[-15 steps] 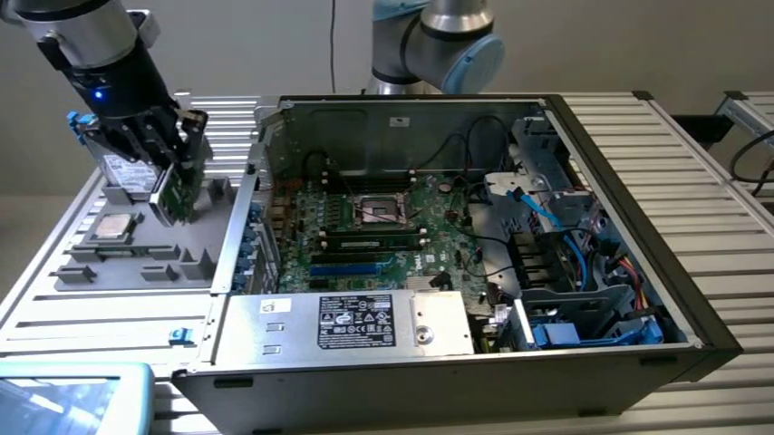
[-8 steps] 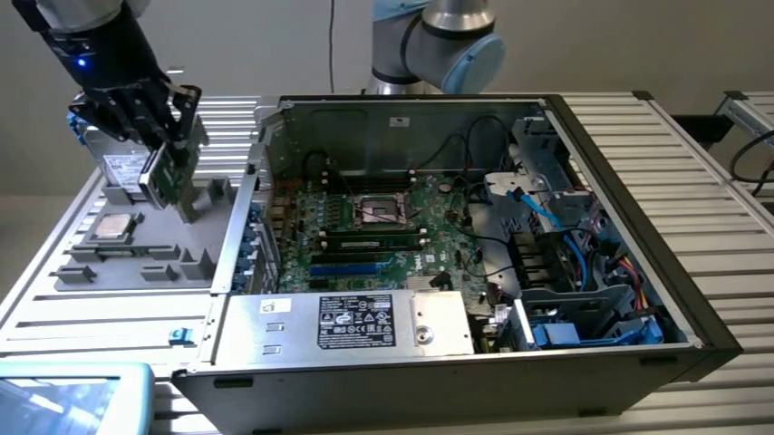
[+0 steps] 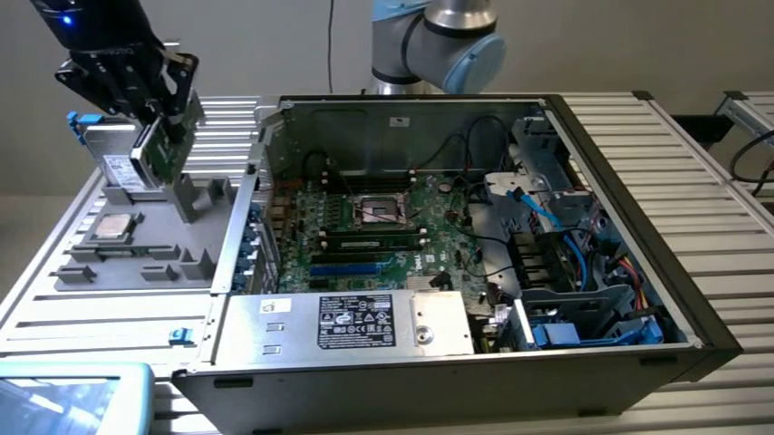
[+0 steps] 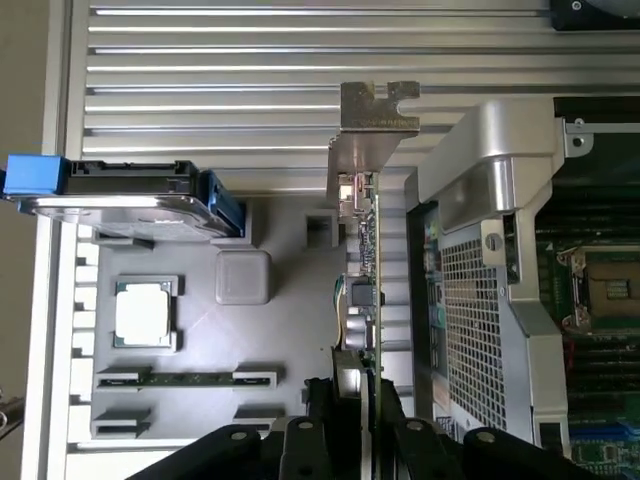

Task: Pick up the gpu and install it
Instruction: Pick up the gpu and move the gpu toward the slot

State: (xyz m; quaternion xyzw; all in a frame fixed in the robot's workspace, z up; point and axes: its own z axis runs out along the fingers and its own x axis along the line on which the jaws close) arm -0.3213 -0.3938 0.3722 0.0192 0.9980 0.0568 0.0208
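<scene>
The black two-fingered gripper (image 3: 148,120) is clamped on the gpu (image 4: 368,250), a thin green circuit card with a silver end bracket. It pinches one end so the card hangs on edge just above the grey moulded parts tray (image 4: 285,345), beside the open black computer case (image 3: 629,186). That pose probably suits a motherboard slot.
</scene>
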